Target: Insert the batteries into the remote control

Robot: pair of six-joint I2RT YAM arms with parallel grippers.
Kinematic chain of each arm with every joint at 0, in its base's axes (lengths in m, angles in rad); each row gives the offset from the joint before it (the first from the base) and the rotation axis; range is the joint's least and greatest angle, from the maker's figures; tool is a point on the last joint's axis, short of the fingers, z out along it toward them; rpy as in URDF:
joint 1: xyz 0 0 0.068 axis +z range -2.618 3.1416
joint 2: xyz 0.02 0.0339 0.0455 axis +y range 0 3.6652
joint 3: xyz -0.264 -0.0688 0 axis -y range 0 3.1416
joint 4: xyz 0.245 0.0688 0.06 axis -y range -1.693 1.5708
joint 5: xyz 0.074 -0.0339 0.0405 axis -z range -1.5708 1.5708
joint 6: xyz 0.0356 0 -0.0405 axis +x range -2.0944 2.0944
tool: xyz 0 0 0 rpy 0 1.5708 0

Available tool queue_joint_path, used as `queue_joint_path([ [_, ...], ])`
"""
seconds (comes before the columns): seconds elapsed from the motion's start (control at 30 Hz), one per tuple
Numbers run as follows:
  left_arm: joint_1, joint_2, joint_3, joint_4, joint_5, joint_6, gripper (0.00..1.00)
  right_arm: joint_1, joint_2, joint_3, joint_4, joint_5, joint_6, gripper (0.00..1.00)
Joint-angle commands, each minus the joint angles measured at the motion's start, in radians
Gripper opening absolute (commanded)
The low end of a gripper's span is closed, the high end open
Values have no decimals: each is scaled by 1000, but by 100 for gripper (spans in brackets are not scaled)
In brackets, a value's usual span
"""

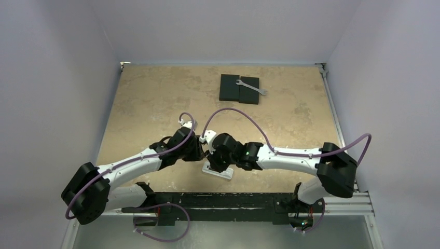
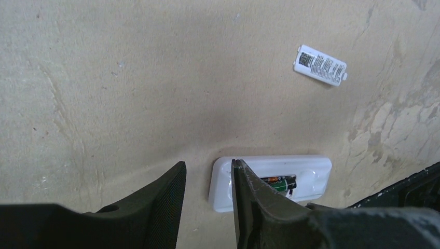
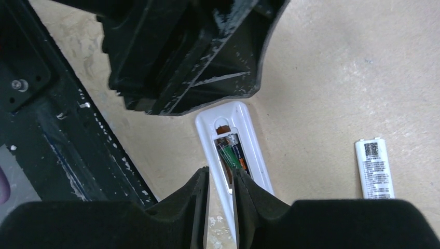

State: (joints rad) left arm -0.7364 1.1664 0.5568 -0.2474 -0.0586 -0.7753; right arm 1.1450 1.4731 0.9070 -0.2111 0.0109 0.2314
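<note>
The white remote control (image 1: 218,171) lies back up on the table between my two arms. Its recess is uncovered, and the batteries (image 3: 232,152) sit inside, one green-labelled and one dark with orange; they also show in the left wrist view as batteries (image 2: 280,182). My right gripper (image 3: 221,173) hovers over the near end of the remote control (image 3: 252,136), jaws a narrow gap apart and astride its side rim, one finger over the recess. My left gripper (image 2: 208,163) stands open at the other end of the remote control (image 2: 311,167), nothing between its fingers.
The loose white battery cover (image 2: 320,65) with a printed label lies on the table beside the remote, also seen in the right wrist view (image 3: 374,168). Two black flat blocks (image 1: 231,88) with a silver wrench (image 1: 252,86) on them sit at the back. The black base rail (image 1: 228,199) runs close by.
</note>
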Motion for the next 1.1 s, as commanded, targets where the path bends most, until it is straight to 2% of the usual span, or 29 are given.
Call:
queue_joint_path([
  [0.0, -5, 15, -28, 68, 53, 4, 37, 2, 28, -2, 38, 47, 70, 29],
  [0.53, -5, 58, -94, 149, 151, -1, 37, -8, 53, -23, 26, 143, 143, 30],
  [1.07, -6, 15, -125, 164, 183, -26, 37, -8, 31, -47, 6, 116, 168, 26],
])
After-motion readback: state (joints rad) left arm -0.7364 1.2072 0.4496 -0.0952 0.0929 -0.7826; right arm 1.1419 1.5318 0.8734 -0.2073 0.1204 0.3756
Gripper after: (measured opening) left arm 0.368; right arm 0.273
